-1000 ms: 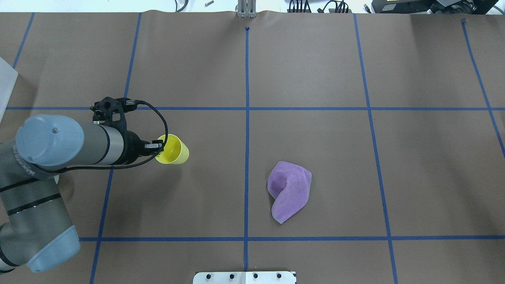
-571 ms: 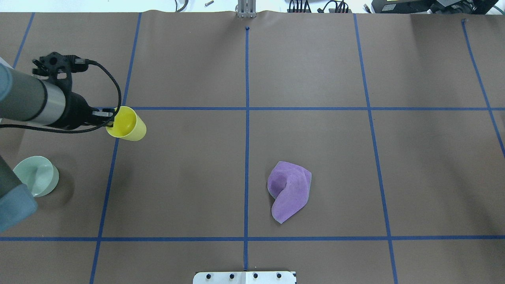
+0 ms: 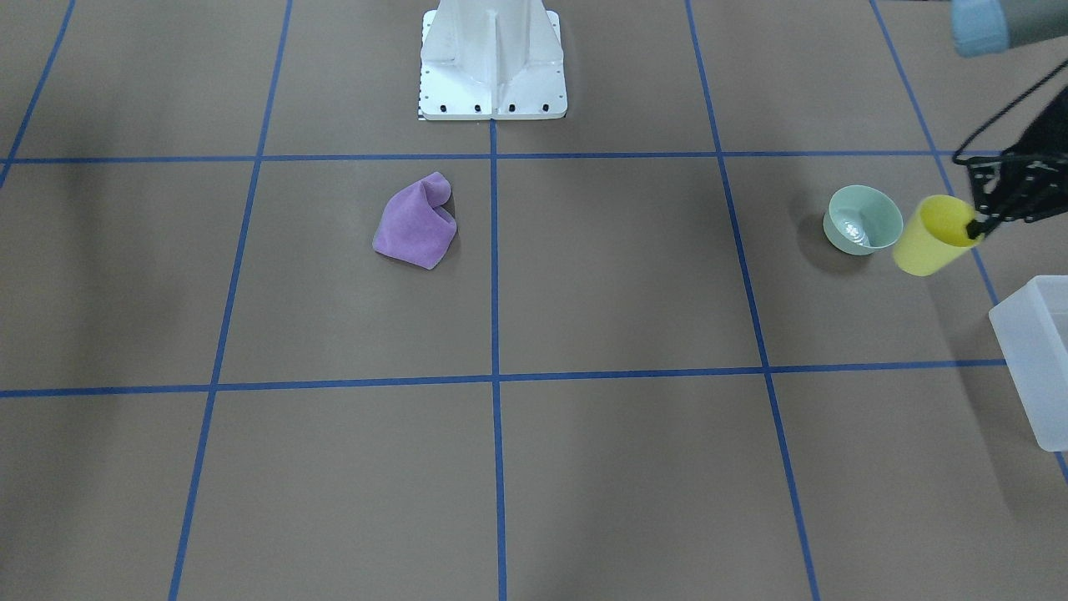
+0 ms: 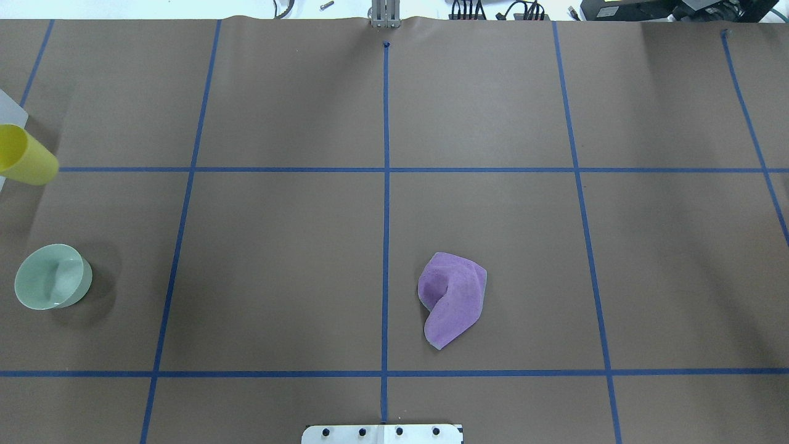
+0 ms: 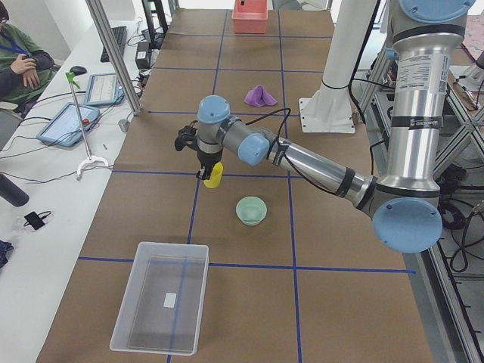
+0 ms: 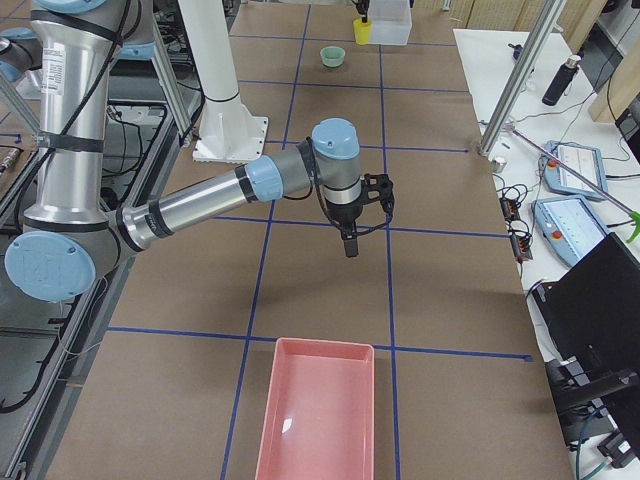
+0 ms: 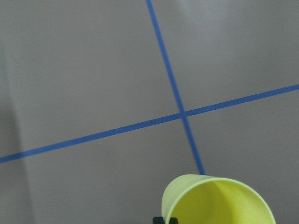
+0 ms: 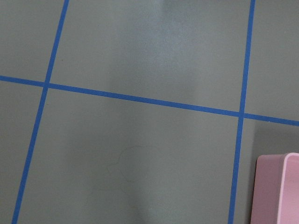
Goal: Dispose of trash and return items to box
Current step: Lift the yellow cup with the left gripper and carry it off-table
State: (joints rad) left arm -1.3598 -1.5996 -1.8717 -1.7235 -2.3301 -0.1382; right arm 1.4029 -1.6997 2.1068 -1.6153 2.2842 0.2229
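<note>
We hold the small pale-yellow tapered plastic cup (image 3: 924,238) by its rim, left gripper (image 3: 974,225) pinched shut, tilted aloft short of the frosted white plastic bin (image 3: 1030,376); rim grip suits a drop-in. Right gripper (image 6: 349,248): empty; can't tell whether open or shut.

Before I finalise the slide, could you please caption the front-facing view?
Left hand holds the tilted yellow cup by its rim near the green bowl and translucent bin; purple cloth lies mid-table.

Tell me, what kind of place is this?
Probably a robot lab: robot arms reach over a table gridded with blue tape, one holding a yellow cup, with tablets on a side bench.
</note>
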